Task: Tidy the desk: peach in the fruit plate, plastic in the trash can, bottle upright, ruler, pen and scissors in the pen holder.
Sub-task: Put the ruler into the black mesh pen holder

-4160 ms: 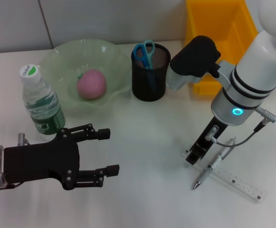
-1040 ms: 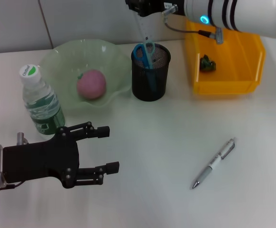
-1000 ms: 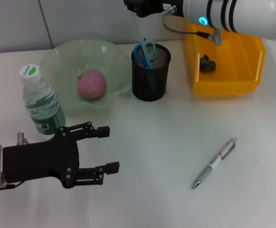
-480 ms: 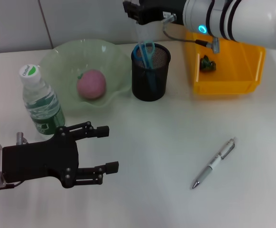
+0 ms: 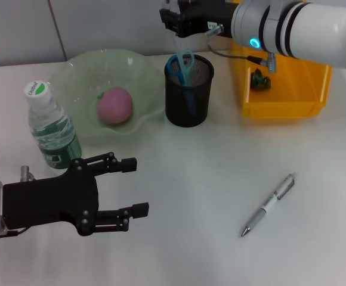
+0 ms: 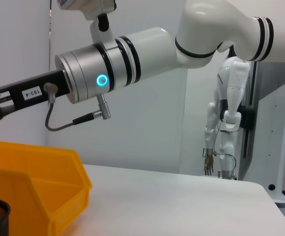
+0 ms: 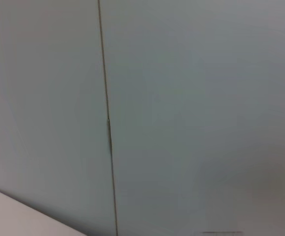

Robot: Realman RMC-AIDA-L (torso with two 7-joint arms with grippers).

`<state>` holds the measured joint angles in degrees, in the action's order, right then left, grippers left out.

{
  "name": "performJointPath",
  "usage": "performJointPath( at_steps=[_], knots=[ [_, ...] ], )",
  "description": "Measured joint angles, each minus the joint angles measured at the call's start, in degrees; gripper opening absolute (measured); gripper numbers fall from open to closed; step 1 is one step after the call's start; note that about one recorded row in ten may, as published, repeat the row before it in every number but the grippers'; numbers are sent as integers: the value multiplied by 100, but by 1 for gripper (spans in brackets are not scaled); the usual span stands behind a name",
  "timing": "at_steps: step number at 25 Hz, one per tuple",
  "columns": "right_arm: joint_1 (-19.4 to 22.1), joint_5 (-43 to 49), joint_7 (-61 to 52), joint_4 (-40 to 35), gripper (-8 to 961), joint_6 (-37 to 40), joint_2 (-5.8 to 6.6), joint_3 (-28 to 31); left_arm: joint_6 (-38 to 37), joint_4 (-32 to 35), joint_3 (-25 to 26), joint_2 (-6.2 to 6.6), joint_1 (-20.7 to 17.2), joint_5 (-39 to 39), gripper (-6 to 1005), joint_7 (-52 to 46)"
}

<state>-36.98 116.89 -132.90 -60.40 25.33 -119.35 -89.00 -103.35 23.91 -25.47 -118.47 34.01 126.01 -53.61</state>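
My right gripper (image 5: 179,21) pinches the clear ruler (image 5: 181,44) upright above the holder (image 5: 188,90); I'd lower straight beside the scissors (image 5: 179,64) before releasing, left gripper (image 5: 134,187) spread.

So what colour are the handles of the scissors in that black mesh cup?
Blue, on the scissors in the pen holder; the head view shows it best.

You cannot read the right gripper (image 5: 182,24) fingers at 12 o'clock: the frame's top edge crops them. The ruler (image 5: 181,43) beneath shows only as a blur above the pen holder (image 5: 188,95).
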Motion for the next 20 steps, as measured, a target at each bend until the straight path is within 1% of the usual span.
performJointPath(
  at_steps=[18,20],
  knots=[
    [61,36,9,25,381,153,22,-32,-8,12,38,1,-9,-7,814,2],
    [79,40,10,24,429,165,26,-31,-9,21,42,6,-9,-7,814,-1]
  ],
)
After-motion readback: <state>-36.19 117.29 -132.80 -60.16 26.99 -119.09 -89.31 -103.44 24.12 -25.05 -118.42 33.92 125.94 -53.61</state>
